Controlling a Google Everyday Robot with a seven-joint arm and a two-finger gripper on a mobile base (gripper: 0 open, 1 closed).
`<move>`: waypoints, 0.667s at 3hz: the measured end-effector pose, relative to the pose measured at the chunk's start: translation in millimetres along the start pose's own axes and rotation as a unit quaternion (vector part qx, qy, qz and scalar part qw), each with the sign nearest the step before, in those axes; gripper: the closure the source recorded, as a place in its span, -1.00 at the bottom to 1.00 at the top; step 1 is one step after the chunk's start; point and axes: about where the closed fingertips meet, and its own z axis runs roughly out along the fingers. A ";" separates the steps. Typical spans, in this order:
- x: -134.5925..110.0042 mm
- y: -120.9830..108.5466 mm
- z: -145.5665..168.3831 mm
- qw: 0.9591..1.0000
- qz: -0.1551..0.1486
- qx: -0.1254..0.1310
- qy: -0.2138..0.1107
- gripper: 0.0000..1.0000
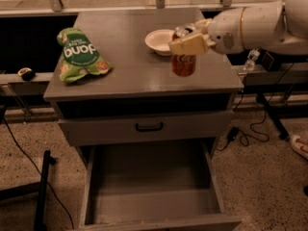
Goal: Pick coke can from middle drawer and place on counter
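**A:** Where was the pincer (190,38) at that point?

**B:** Over the right part of the surface (130,61), closed on the upper half of the coke can (184,65), with one pale finger (188,46) lying across the can's near side. The can was just right of the white bowl (159,40) and well apart from the green chip bag (79,57) at the left.

**A:** Was the can down yet?

**B:** Not yet. Its base was still a little way above the surface. The middle drawer (149,177) stood open below with nothing in it, so I judged this to be the placing step.

**A:** How would you finish it well?

**B:** Lower straight down until the base sat flat, then open the fingers evenly so neither dragged it. Lift straight up afterwards, and don't swing left toward the bowl. There was room before the right and near edges, but not much.

**A:** And which way did the can point?

**B:** It was upright, with its long axis vertical, the silver top up under the pincer and the logo facing the near side.
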 end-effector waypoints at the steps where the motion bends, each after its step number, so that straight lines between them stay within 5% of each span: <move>1: 21.0 -20.5 15.2 0.999 0.034 0.021 -0.003 1.00; 2: 34.6 -31.1 49.1 0.999 0.036 0.000 -0.018 0.46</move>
